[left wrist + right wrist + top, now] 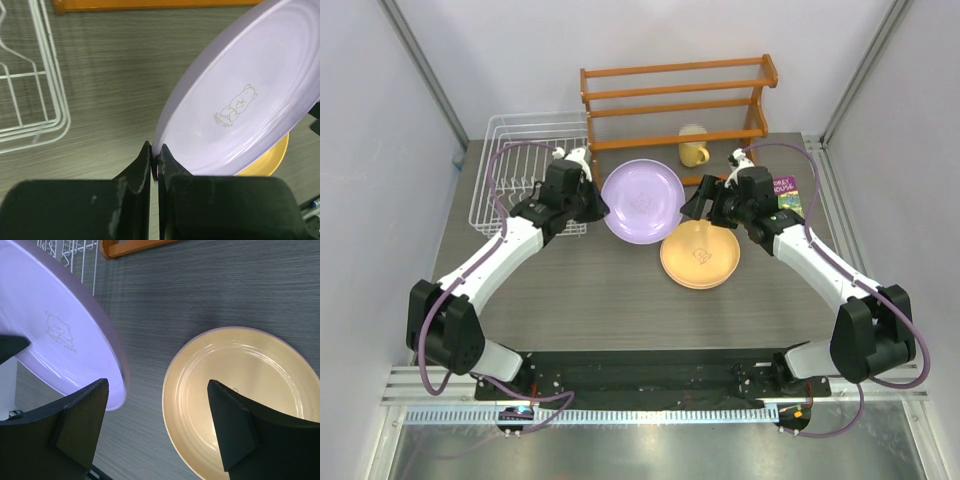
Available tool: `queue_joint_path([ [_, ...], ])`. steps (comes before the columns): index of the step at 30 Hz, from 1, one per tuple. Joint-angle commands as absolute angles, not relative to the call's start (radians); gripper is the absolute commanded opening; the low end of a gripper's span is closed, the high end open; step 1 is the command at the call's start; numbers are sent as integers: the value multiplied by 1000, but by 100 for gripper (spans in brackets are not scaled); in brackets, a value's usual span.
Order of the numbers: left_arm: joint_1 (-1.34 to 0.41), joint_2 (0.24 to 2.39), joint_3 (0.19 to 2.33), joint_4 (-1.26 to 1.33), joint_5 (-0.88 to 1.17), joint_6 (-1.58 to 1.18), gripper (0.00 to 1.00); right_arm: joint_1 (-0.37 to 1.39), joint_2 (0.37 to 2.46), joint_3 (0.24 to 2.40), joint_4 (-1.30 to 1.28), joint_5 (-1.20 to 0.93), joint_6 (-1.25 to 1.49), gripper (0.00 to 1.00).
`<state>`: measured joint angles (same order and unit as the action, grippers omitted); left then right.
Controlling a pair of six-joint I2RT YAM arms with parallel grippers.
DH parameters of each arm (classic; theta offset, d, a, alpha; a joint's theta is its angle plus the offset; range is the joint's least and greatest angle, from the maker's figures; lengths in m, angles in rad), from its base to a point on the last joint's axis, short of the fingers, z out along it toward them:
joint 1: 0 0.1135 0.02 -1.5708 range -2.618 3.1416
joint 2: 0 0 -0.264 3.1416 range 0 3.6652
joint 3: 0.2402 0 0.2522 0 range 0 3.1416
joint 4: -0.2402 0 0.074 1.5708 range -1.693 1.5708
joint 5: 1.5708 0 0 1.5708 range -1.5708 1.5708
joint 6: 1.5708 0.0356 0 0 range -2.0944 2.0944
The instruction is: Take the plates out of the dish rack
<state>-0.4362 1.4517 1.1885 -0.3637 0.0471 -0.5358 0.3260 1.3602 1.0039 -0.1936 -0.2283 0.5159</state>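
Observation:
My left gripper (601,209) is shut on the left rim of a lavender purple plate (642,201) and holds it tilted above the table, right of the white wire dish rack (512,140). In the left wrist view the jaws (155,159) pinch the plate's edge (240,100). A yellow-orange plate (701,254) lies flat on the table. My right gripper (691,205) is open and empty above it, near the purple plate's right rim. In the right wrist view the open gripper (157,410) spans the purple plate (55,340) and the yellow plate (240,405). The rack (30,100) looks empty. No pink plate shows.
An orange wooden slatted shelf (675,100) stands at the back, with a yellow mug (693,145) inside it. A small dark book (786,192) lies right of my right arm. Grey walls close both sides.

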Motion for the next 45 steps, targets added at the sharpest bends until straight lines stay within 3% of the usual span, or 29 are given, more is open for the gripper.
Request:
queue_joint_path([
  [1, -456, 1427, 1175, -293, 118, -575, 0, 353, 1368, 1015, -106, -244, 532, 85],
  [6, -475, 1433, 1155, -282, 124, -587, 0, 371, 1382, 1019, -104, -230, 540, 81],
  [7, -480, 1433, 1155, -281, 124, -588, 0, 371, 1391, 1019, -104, -230, 540, 69],
  [10, -492, 1433, 1155, -272, 140, -591, 0, 373, 1405, 1016, -104, -235, 540, 51],
  [12, -497, 1424, 1154, -261, 155, -595, 0, 373, 1410, 1014, -104, -236, 538, 47],
  [15, -499, 1407, 1146, -242, 179, -598, 0, 373, 1407, 1014, -104, -238, 528, 34],
  [20, -500, 1396, 1152, -242, 213, -591, 0, 373, 1394, 1034, -136, -210, 509, 1],
  [24, -499, 1390, 1144, -259, 157, -586, 51, 367, 1348, 1052, -224, -120, 483, 1],
  [27, -499, 1371, 1126, -268, 85, -574, 76, 328, 1303, 1062, -282, -72, 472, 1],
  [33, -500, 1229, 1051, -244, -150, -529, 80, 187, 1258, 1063, -426, -72, 434, 2],
  [38, -499, 1085, 971, -210, -375, -439, 82, 163, 1262, 1046, -521, -67, 403, 2],
  [45, -499, 986, 890, -184, -537, -319, 82, 160, 1295, 991, -540, -101, 426, 2],
])
